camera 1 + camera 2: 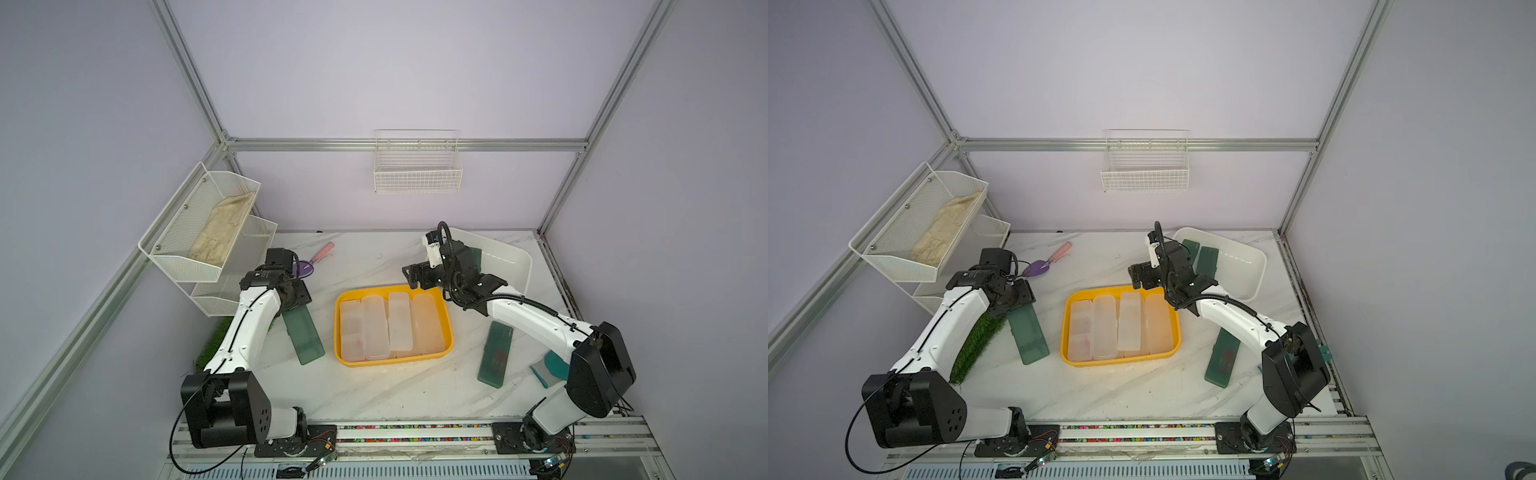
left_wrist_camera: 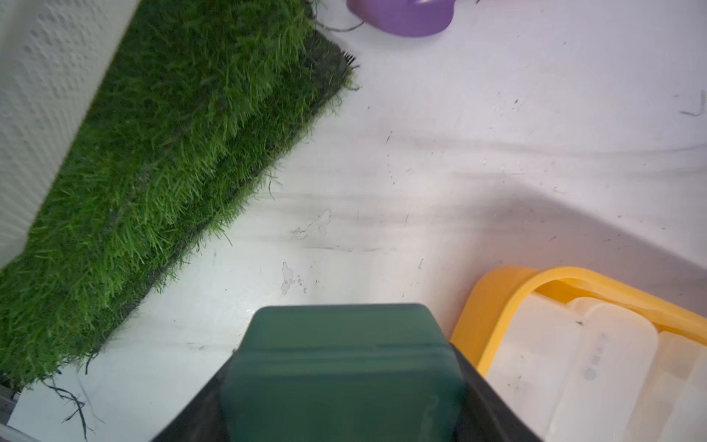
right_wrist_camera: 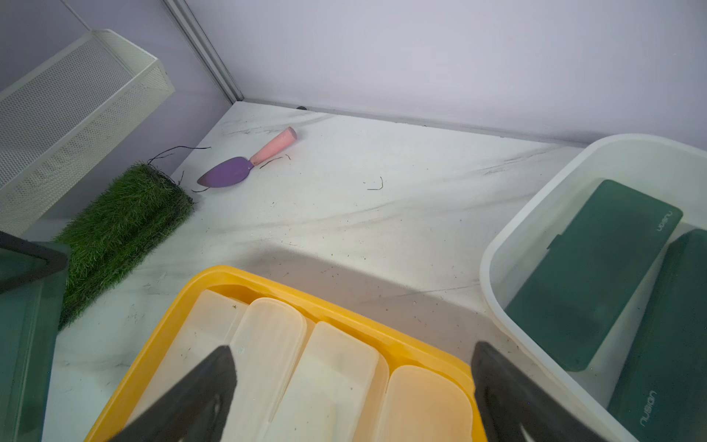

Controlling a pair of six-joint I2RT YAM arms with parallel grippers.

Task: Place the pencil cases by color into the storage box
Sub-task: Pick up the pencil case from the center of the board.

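Note:
Several frosted clear-white pencil cases lie side by side in a yellow tray. My left gripper is shut on one end of a dark green pencil case, left of the tray. In the left wrist view that case fills the gap between the black fingers. My right gripper hangs open over the tray's far edge, holding nothing. The white storage box at the back right holds two dark green cases. Another dark green case lies on the table by the right arm.
A purple trowel with a pink handle lies at the back left. A patch of fake grass sits under the left arm, below a white mesh shelf. A teal scraper lies behind the right arm's base. A wire basket hangs on the back wall.

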